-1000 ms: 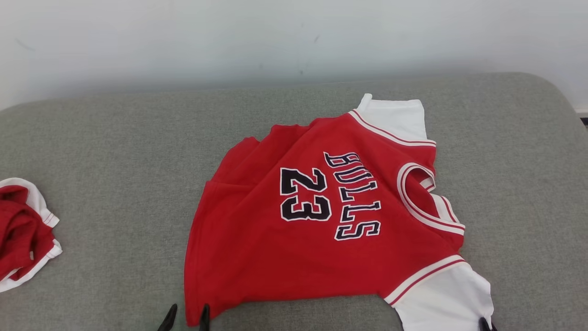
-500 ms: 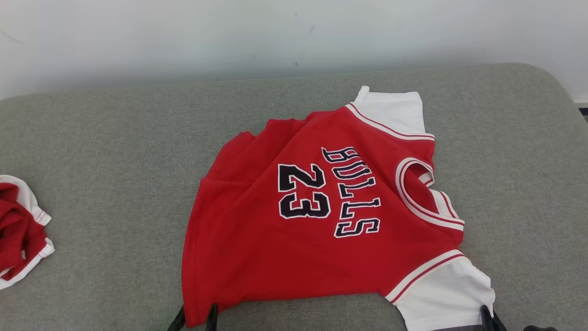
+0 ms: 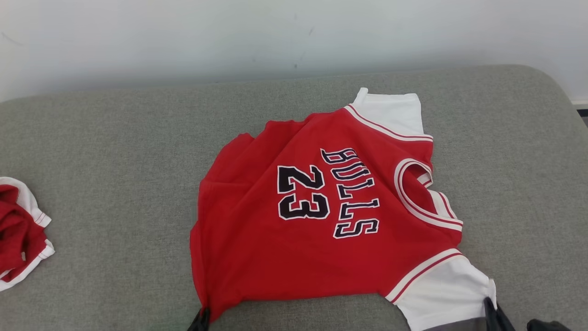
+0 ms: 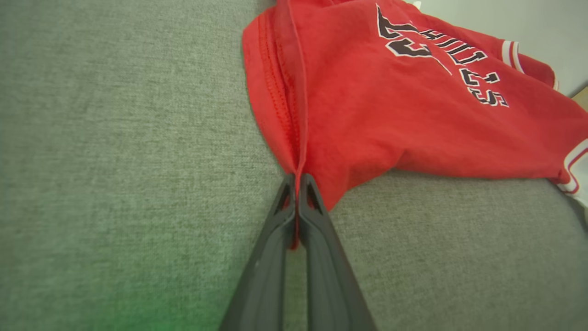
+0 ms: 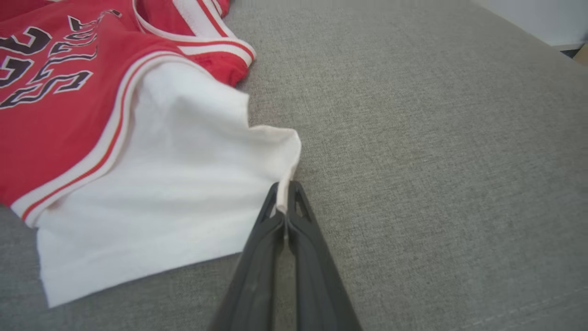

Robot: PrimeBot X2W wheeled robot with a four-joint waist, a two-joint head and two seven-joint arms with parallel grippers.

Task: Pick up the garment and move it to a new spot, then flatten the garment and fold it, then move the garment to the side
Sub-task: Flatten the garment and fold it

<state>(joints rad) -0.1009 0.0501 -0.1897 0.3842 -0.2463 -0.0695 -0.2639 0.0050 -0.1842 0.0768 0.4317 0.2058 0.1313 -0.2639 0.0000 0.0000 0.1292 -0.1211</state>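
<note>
The garment (image 3: 321,220) is a red jersey with white sleeves and dark "BULLS 23" lettering, spread on the grey cushion with its neck to the right. My left gripper (image 3: 202,317) is shut on the garment's near hem corner; the left wrist view has red cloth (image 4: 367,115) pinched between the dark fingers (image 4: 317,239), with the left gripper (image 4: 297,181) at their tips. My right gripper (image 3: 490,308) is shut on the corner of the near white sleeve (image 5: 161,184), and the right wrist view has the right gripper (image 5: 285,189) clamped on that sleeve edge.
A second red and white garment (image 3: 18,234) lies bunched at the cushion's left edge. The grey cushion (image 3: 115,161) ends at a pale wall (image 3: 275,37) behind and rounds off at the far right.
My left gripper has shut on the hem corner, which is now bunched and drawn in. The right gripper stays shut on the sleeve. The camera shifted slightly.
</note>
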